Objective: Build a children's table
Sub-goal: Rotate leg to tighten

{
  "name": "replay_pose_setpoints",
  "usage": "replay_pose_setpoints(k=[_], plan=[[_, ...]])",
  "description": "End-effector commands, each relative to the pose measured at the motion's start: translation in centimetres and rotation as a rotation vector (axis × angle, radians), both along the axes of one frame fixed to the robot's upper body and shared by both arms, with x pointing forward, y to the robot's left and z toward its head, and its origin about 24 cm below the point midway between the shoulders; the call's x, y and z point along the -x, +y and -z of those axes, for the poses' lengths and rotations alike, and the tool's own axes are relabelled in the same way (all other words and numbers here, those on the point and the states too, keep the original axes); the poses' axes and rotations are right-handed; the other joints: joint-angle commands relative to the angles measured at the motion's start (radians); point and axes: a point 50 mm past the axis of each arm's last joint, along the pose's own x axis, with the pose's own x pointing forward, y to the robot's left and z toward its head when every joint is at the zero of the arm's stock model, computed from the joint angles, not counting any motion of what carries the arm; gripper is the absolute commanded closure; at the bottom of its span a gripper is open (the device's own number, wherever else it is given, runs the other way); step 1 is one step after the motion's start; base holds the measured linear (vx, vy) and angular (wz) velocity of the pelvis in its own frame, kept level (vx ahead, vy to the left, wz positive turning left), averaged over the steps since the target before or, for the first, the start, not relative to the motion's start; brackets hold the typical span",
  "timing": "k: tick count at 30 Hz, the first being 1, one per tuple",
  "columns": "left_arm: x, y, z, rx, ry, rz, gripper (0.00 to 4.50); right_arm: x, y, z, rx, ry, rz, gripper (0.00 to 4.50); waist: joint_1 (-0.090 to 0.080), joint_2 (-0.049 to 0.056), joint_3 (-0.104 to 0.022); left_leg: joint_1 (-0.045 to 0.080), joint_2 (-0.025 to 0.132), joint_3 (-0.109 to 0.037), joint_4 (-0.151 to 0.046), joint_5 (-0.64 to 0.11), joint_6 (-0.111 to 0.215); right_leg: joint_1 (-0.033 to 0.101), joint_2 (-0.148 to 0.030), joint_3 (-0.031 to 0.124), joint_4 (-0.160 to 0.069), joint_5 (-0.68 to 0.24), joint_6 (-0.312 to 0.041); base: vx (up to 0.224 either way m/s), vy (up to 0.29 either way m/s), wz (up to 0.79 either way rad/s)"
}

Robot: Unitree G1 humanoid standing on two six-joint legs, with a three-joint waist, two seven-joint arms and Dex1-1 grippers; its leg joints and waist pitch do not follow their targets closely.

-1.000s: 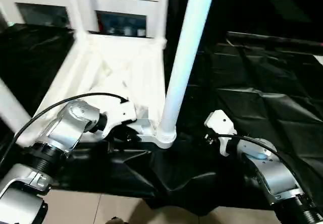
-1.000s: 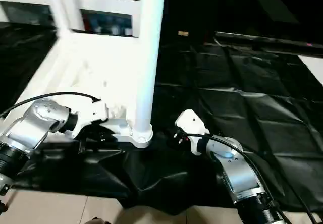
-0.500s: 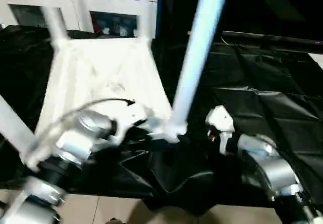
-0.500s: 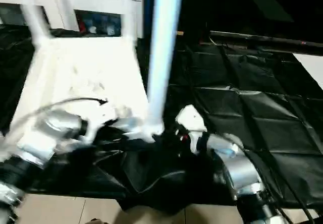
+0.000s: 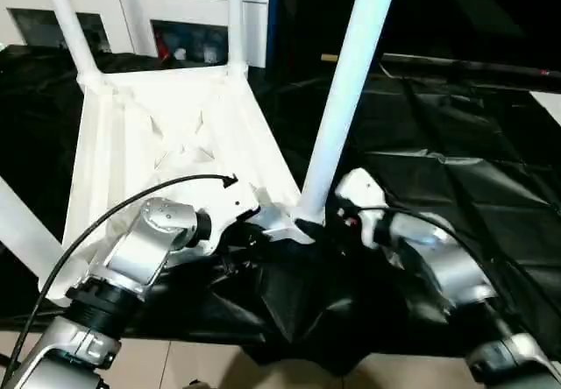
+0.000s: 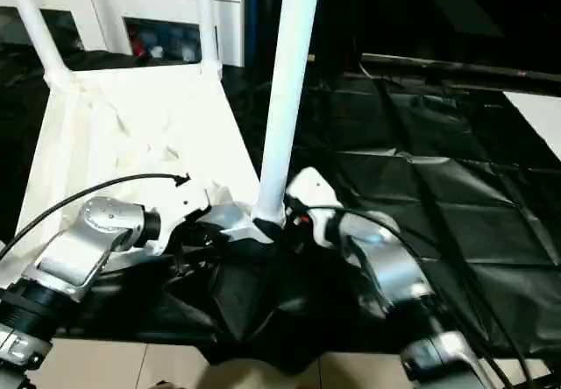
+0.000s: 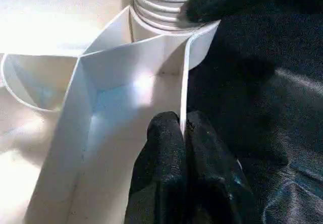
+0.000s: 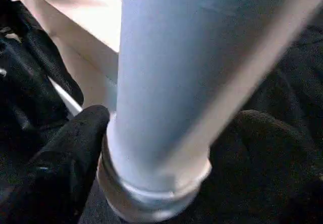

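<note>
Upturned table top [image 5: 166, 135]: left gripper [image 7: 182, 133] pinches its thin edge wall beside the corner socket. Leg [image 5: 351, 91] stands there; right gripper [image 8: 166, 148] spread wide around its base, apparently touching.

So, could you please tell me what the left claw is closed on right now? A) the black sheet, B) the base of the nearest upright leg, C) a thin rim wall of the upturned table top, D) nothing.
C: in the left wrist view the left claw pinches the thin rim wall of the upturned table top, beside the corner socket.
</note>
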Motion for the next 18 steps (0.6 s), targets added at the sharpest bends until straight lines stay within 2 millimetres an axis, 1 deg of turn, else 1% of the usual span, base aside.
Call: replay_pose_setpoints(k=[1, 2, 3, 4, 7, 8, 11, 12, 17, 18], plan=[[0.3, 0.1, 0.9, -0.025, 0.043, -0.007, 4.5, -0.5, -0.7, -0.1, 0.021, -0.008, 0.035, 0.35, 0.006, 0.003, -0.063, 0.017, 0.024, 0.0, -0.065, -0.14, 0.025, 0.04, -0.06, 0.029, -0.073, -0.006, -0.251, 0.0, 0.0, 0.0], [0.2, 0.1, 0.9, -0.026, 0.041, -0.009, 4.5, -0.6, -0.7, -0.1, 0.022, -0.01, 0.033, 0.45, 0.008, 0.003, -0.063, 0.018, 0.024, 0.0, -0.064, -0.134, 0.026, 0.04, -0.059, 0.029, -0.072, 0.005, -0.251, 0.0, 0.0, 0.0], [0.1, 0.1, 0.9, -0.027, 0.039, -0.011, 4.5, -0.6, -0.6, -0.1, 0.019, -0.008, 0.028, 0.45, 0.009, 0.002, -0.064, 0.016, 0.024, 0.0, -0.064, -0.119, 0.031, 0.042, -0.059, 0.029, -0.069, 0.03, -0.251, 0.0, 0.0, 0.0], [0.0, 0.1, 1.0, -0.031, 0.036, -0.015, 4.5, -0.6, -0.5, 0.0, 0.02, -0.006, 0.017, 0.66, 0.008, 0.001, -0.064, 0.016, 0.023, 0.0, -0.063, -0.116, 0.034, 0.041, -0.059, 0.028, -0.069, 0.036, -0.253, 0.0, 0.0, 0.0], [-0.1, 0.3, 1.0, -0.037, 0.03, -0.023, 4.5, -0.7, -0.3, 0.1, 0.019, -0.003, 0.007, 0.84, 0.009, 0.001, -0.062, 0.016, 0.023, 0.001, -0.064, -0.136, 0.031, 0.041, -0.061, 0.028, -0.073, 0.001, -0.25, 0.0, 0.0, 0.0], [-0.2, 0.3, 0.9, -0.038, 0.029, -0.028, 4.5, -0.8, -0.3, 0.2, 0.017, -0.002, 0.005, 0.94, 0.009, -0.001, -0.063, 0.016, 0.024, 0.001, -0.064, -0.138, 0.03, 0.041, -0.061, 0.029, -0.073, -0.004, -0.249, 0.0, 0.0, 0.0], [-0.2, 0.4, 0.9, -0.043, 0.026, -0.031, 4.5, -0.9, -0.3, 0.2, 0.013, 0.0, 0.002, 1.28, 0.008, 0.0, -0.062, 0.016, 0.024, 0.0, -0.065, -0.143, 0.029, 0.04, -0.061, 0.029, -0.073, -0.016, -0.249, 0.0, 0.0, 0.0], [-0.3, 0.4, 0.9, -0.044, 0.025, -0.032, 4.5, -0.9, -0.3, 0.3, 0.012, 0.0, 0.002, 1.28, 0.008, 0.001, -0.062, 0.017, 0.025, 0.0, -0.065, -0.145, 0.029, 0.039, -0.061, 0.028, -0.074, -0.018, -0.249, 0.0, 0.0, 0.0], [-0.7, 0.6, 0.8, -0.025, -0.003, -0.079, 4.5, -1.0, -0.1, 0.5, -0.006, 0.01, 0.014, 1.68, 0.007, 0.0, -0.061, 0.017, 0.025, 0.0, -0.067, -0.162, 0.022, 0.038, -0.061, 0.028, -0.077, -0.046, -0.245, 0.0, 0.0, 0.0], [-0.9, 0.5, 0.7, -0.018, -0.017, -0.096, 4.5, -1.0, -0.1, 0.6, -0.009, 0.012, 0.026, 1.68, 0.007, 0.003, -0.06, 0.018, 0.025, 0.0, -0.067, -0.17, 0.019, 0.036, -0.061, 0.029, -0.078, -0.057, -0.244, 0.0, 0.0, 0.0]])
